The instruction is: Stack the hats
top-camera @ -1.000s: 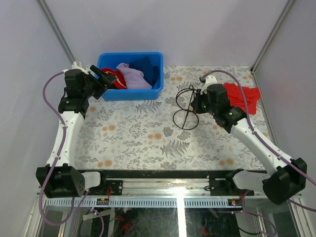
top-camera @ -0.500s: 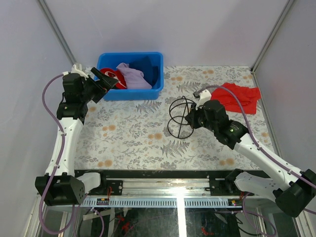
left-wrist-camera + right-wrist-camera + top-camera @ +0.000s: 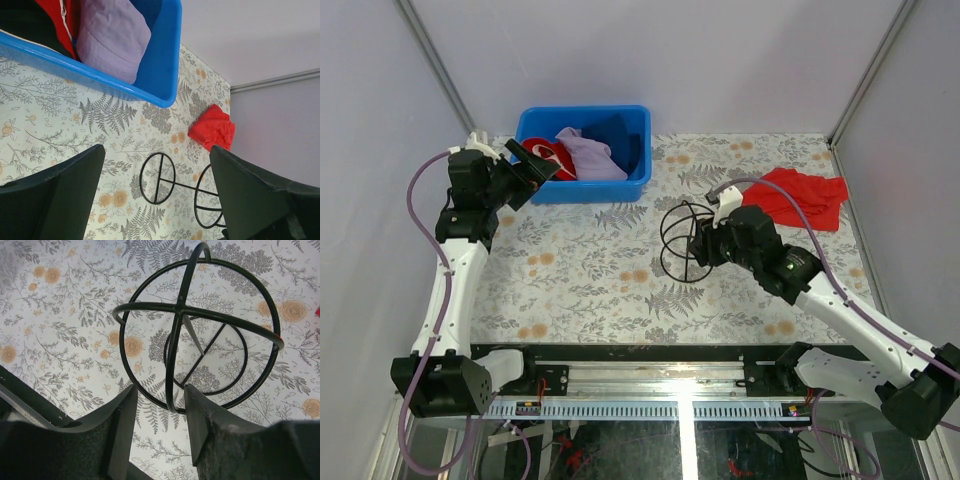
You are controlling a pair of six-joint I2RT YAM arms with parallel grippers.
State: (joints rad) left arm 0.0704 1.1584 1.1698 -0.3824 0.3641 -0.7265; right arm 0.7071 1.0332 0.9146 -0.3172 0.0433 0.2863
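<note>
The flowered bench (image 3: 590, 285) is carrying everything, and the two arms are reaching out over it from the near edge. At the far left the blue bin (image 3: 582, 190) is holding the task's things in a heap: the lavender hat (image 3: 592, 158) is lying in the middle, the red hat (image 3: 552, 160) is touching it on the left, and the navy hat (image 3: 620, 135) is sitting behind. I am not finding the beige one from here.

The black wire stand (image 3: 177, 307) is standing upright mid-bench. I'd guess it is being set where the hats can be stacked over it. The red cloth (image 3: 807, 198) is lying flat at the far right, well apart from the bin.

The right claw (image 3: 160, 437) is standing with its jaws parted, the stand's nearest arc of wire passing between them without being pinched. The left claw (image 3: 155, 200) is spread wide with nothing in it, hanging beside the bin's left end, likely lining up for a first pick.
</note>
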